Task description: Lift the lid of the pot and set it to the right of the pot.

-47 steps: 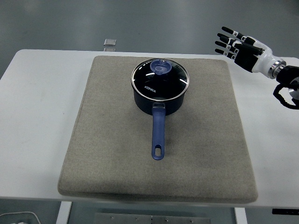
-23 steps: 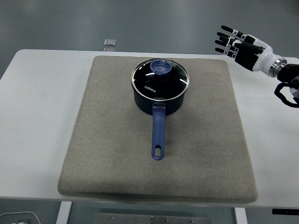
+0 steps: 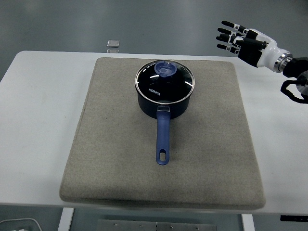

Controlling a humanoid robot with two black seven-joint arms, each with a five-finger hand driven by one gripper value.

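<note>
One pot (image 3: 164,98), dark blue, with one long handle (image 3: 163,139) ending in one hanging hole. One glass lid (image 3: 165,81) seated on the pot, topped by one blue knob (image 3: 165,69). One grey mat (image 3: 120,144) beneath the pot. One white tabletop (image 3: 38,120) beneath the mat. One small square object (image 3: 113,44) on the floor past the tabletop's far edge. One robot hand (image 3: 243,41) in view, at upper right, with fingers spread and nothing held.
</note>
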